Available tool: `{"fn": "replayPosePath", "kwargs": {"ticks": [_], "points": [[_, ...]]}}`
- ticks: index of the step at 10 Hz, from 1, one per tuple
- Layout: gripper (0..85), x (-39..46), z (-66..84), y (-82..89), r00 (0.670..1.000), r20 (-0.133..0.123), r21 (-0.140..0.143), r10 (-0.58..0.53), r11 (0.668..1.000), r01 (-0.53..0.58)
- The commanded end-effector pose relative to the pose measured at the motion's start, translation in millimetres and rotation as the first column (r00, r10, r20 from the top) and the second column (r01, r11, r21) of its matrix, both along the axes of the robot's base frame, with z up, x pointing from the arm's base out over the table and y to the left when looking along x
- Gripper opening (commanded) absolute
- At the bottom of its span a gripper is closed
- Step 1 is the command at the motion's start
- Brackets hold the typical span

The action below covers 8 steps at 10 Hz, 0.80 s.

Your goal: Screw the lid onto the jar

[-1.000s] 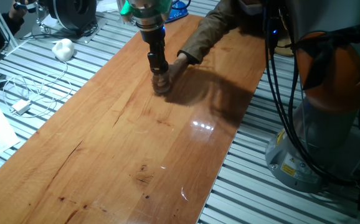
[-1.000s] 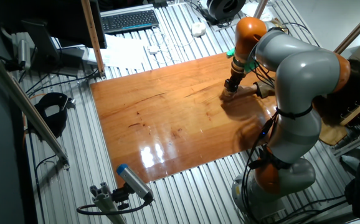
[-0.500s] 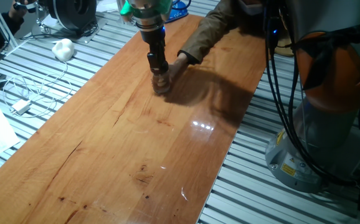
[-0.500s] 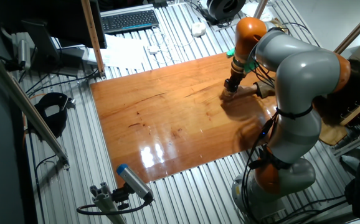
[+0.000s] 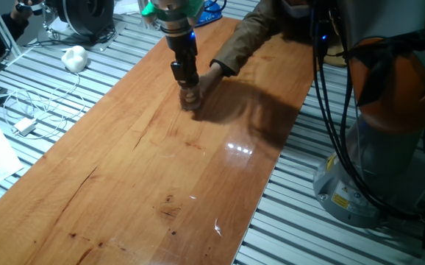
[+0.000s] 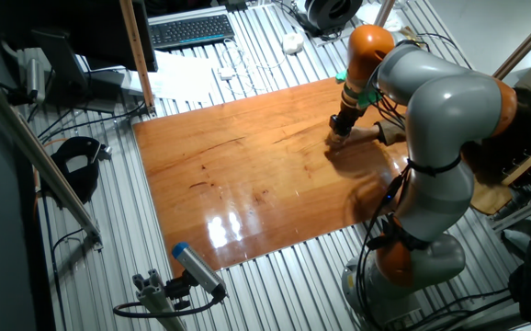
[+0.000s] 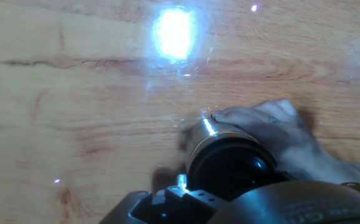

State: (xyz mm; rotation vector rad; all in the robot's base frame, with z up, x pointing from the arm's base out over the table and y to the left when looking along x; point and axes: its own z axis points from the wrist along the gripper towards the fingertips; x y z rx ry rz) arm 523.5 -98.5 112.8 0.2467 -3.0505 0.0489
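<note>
On the far end of the wooden table (image 5: 161,169), near its edge, the gripper (image 5: 188,90) points straight down over the jar (image 5: 192,101); a person's hand (image 5: 211,76) reaches in from the far side and wraps its fingers around the jar, likely to stop it spinning while the lid is turned; jar stands upright on the wood, directly under the gripper; in the hand view the lid (image 7: 230,171) shows as a dark round cap sitting on top of the jar (image 7: 200,134), with the hand (image 7: 279,137) touching the jar's right side; lid looks centred on the jar mouth, how far threaded cannot tell; whether the fingers clamp the lid or just hover at it cannot tell, tips are hidden by the gripper body and too small in both fixed views; jar contents not visible, glass mostly covered by lid and hand; in the other fixed view the gripper (image 6: 340,125) sits at the same spot, arm bent over the table (image 6: 238,184); judged step: twisting lid down, vertical approach keeps the wrist axis in line with the thread
</note>
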Motion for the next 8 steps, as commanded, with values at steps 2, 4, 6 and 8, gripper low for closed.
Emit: {"fn": "replayPosePath", "kwargs": {"ticks": [2,4,6,8], "points": [[51.0,-0.1,-0.2,0.0,1.0,0.0,0.002,0.002,1.0,-0.002],[51.0,0.0,-0.2,0.2,1.0,0.0,0.004,0.011,1.0,-0.011],[51.0,-0.1,0.1,0.1,1.0,0.001,-0.004,-0.014,1.0,0.014],[51.0,-0.2,0.1,-0.1,1.0,0.003,-0.009,-0.02,1.0,0.02]]}}
